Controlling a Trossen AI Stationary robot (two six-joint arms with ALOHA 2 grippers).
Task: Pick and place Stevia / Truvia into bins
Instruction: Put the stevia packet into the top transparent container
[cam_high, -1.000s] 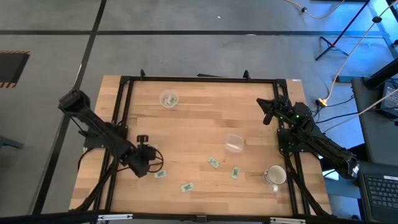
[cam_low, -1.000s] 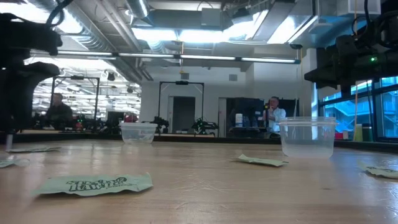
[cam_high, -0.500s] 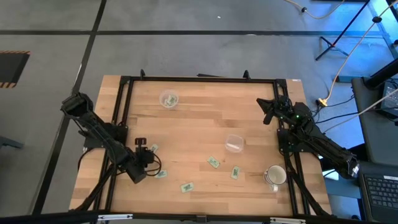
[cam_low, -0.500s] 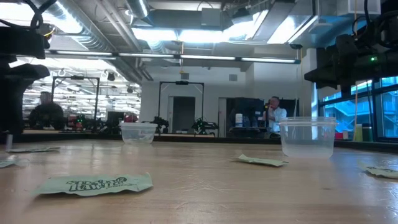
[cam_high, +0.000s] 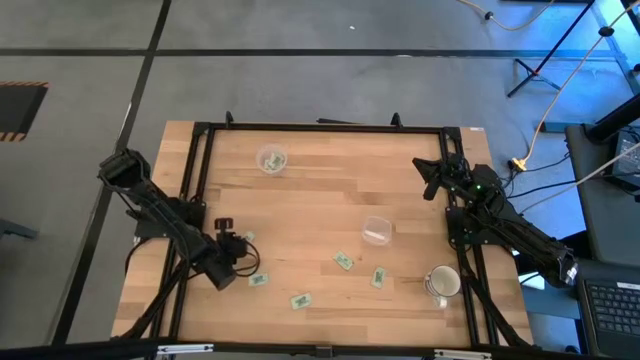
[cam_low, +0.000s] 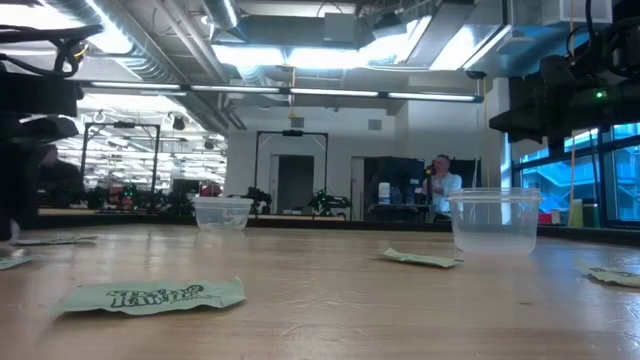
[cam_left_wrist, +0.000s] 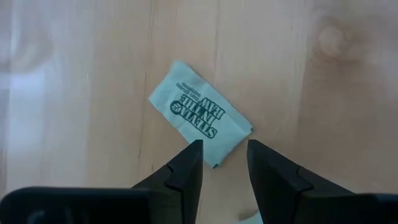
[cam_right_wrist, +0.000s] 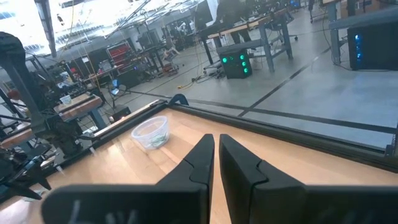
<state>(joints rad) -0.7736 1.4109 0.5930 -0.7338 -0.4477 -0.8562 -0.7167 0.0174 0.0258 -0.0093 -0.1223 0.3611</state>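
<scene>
Several green Stevia packets lie flat on the wooden table: (cam_high: 248, 237), (cam_high: 259, 280), (cam_high: 300, 300), (cam_high: 345, 261), (cam_high: 378, 277). My left gripper (cam_high: 238, 255) hangs open and points steeply down at the near left. In the left wrist view one packet (cam_left_wrist: 199, 121) lies just past my left gripper (cam_left_wrist: 224, 152), with its near corner between the two fingertips; I see no touch. One clear bin (cam_high: 271, 160) with something green in it stands at the far left, and another bin (cam_high: 376, 230) stands mid-right. My right gripper (cam_high: 432, 180) waits shut and level at the far right.
A white mug (cam_high: 441, 283) stands at the near right. A black frame (cam_high: 320, 127) runs around the table's edges. In the low view a packet (cam_low: 150, 296) lies close in front, and the two cups (cam_low: 222, 213), (cam_low: 495, 220) stand farther back. People sit in the room behind.
My left gripper has sunk toward the table and shifted a little toward the table's left edge, still open. This has uncovered the packet just beyond it. The packets and cups have kept their places.
</scene>
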